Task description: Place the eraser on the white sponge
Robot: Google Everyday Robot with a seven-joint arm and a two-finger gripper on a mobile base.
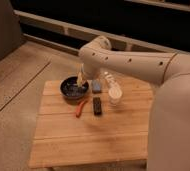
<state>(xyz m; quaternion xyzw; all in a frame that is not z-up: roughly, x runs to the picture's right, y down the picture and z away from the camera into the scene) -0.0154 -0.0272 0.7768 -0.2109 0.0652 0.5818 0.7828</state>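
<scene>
Gripper (pixel 81 78), fingers spread and empty, hangs over the dark bowl (pixel 64 92). Eraser (pixel 97 106), nearer: apparently light, stiff; pinch across its narrow middle.

dark round bowl (pixel 74 88): far left of tabletop (pixel 88 142) | blue-grey block (pixel 96 87): just right of bowl | orange-red stick (pixel 81 107): in front of bowl, lying aslant | tabletop: wooden slats, on speckled floor (pixel 13 82)

Gripper (pixel 81 78) above bowl (pixel 64 94); orange stick (pixel 81 107) beside eraser (pixel 97 106)
</scene>
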